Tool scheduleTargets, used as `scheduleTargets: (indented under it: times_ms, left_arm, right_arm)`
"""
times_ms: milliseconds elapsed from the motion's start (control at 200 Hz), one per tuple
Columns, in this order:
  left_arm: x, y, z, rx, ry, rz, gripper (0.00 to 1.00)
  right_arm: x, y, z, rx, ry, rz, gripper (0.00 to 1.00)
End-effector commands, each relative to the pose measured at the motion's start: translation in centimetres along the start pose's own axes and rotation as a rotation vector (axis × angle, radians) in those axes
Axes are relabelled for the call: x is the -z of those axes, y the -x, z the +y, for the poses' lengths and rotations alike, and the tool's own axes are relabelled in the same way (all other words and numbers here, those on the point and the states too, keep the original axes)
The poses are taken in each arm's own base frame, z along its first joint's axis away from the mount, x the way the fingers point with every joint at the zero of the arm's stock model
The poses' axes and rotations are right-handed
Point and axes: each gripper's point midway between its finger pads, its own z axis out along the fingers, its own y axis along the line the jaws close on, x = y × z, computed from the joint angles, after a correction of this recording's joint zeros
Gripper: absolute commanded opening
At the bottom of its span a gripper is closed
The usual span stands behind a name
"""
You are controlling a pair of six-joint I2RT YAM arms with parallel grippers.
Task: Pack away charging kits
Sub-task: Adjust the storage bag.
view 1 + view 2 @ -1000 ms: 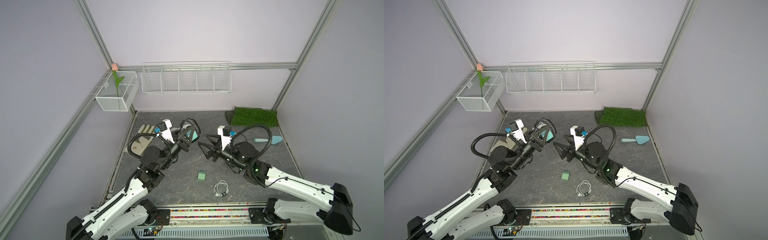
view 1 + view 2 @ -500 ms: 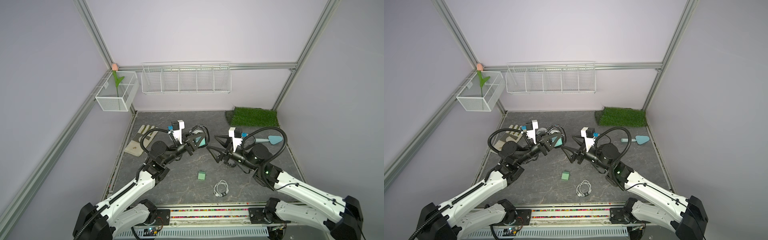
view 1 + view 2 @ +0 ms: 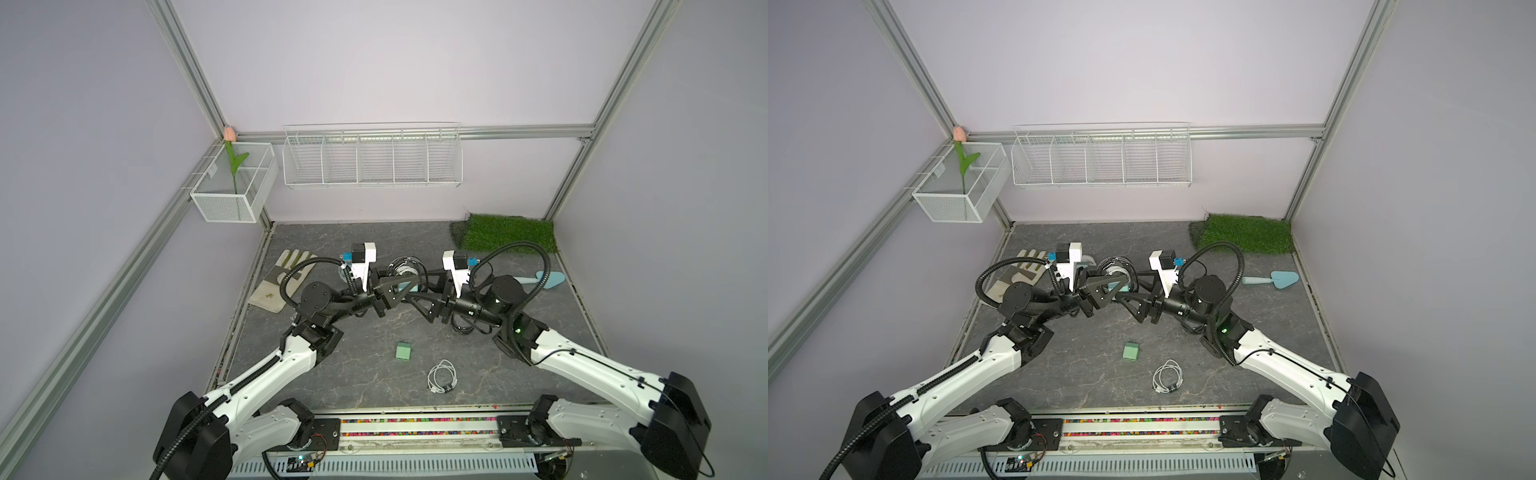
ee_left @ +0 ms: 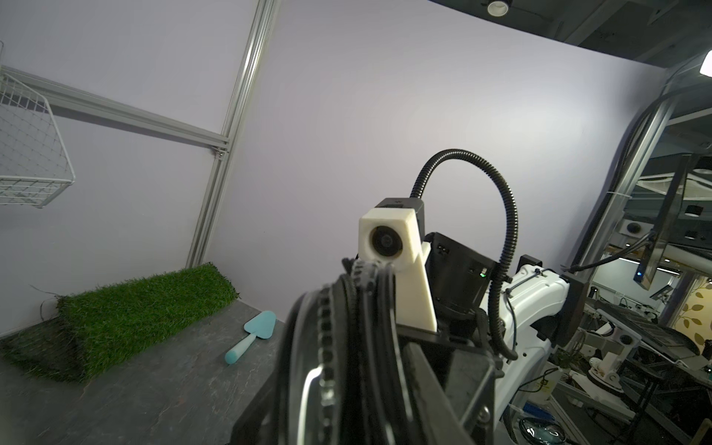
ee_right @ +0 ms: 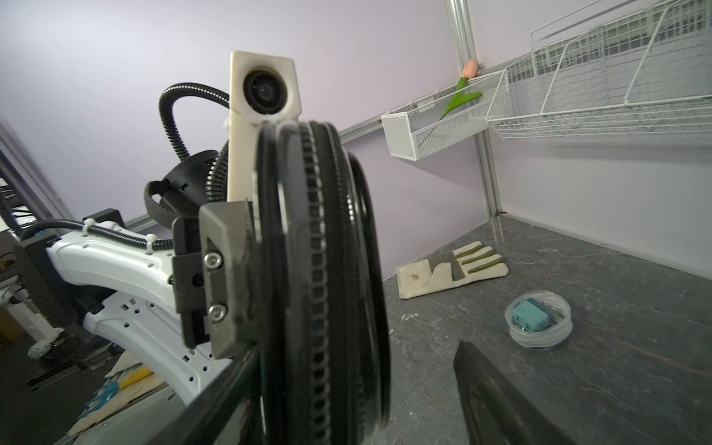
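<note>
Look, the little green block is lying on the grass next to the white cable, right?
Not on the grass. Both top views show the green block lying on the grey table next to the white cable; the grass is in the far corner.

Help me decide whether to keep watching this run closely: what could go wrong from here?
1. The left gripper holds the black-rimmed case on edge in mid-air. A slip could drop it, along with the charger block that appears to be inside.
2. The right gripper, jaws open, straddles the case closely. A bump could knock it loose.
</note>
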Motion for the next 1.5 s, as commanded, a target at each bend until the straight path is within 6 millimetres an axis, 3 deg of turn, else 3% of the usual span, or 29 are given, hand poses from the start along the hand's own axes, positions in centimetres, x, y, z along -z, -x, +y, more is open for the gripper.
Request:
scheduleTargets:
  times_ms: [0,70,315,425,575,715,880,1135,1305,1350,1425,1445,1495]
  left_arm:
    - [-0.7,1.4,-2.1,-0.027,-0.112,-0.016,0.01]
    - [-1.0,1.3,-2.1,-0.018,-0.124,-0.007,0.05]
    - [-1.1,0.2,-1.2,-0.005,-0.096,0.034,0.27]
    - [-1.0,-0.1,-0.6,-0.005,-0.060,0.044,0.55]
    - [-0.7,-0.3,0.2,-0.018,0.008,0.060,0.73]
    - [0.0,0.0,0.8,-0.034,0.075,0.062,0.76]
    - [0.6,0.3,1.2,-0.047,0.129,0.065,0.62]
    - [0.9,0.7,1.2,-0.048,0.137,0.056,0.61]
    - [0.6,0.8,1.0,-0.048,0.109,0.050,0.43]
    - [0.4,0.8,0.9,-0.044,0.099,0.050,0.44]
    - [0.2,0.6,1.2,-0.032,0.097,0.053,0.59]
    - [0.2,0.6,1.2,-0.030,0.096,0.053,0.62]
    - [0.0,0.6,1.3,-0.025,0.089,0.054,0.69]
  right_arm:
    - [-0.6,2.7,2.6,0.019,0.136,-0.064,0.78]
    - [-0.9,2.7,2.5,0.014,0.141,-0.063,0.73]
    - [-0.7,3.1,2.1,0.009,0.105,-0.081,0.33]
    - [-0.8,3.1,1.1,-0.003,0.046,-0.079,0.26]
    - [-0.8,2.6,-1.0,-0.014,-0.071,-0.055,0.22]
    - [-0.4,1.9,-2.4,0.003,-0.158,-0.021,0.20]
    - [0.2,1.3,-3.0,0.024,-0.206,0.007,0.20]
    - [0.5,0.9,-2.9,0.051,-0.210,0.038,0.21]
    - [0.1,0.5,-3.0,0.039,-0.201,0.052,0.28]
    - [-0.1,0.5,-2.9,0.039,-0.191,0.054,0.29]
    - [-0.4,-0.2,-2.9,0.029,-0.171,0.076,0.30]
    - [-0.7,0.8,-2.5,0.037,-0.161,0.060,0.30]
    - [-1.0,0.7,-2.6,0.033,-0.157,0.070,0.28]
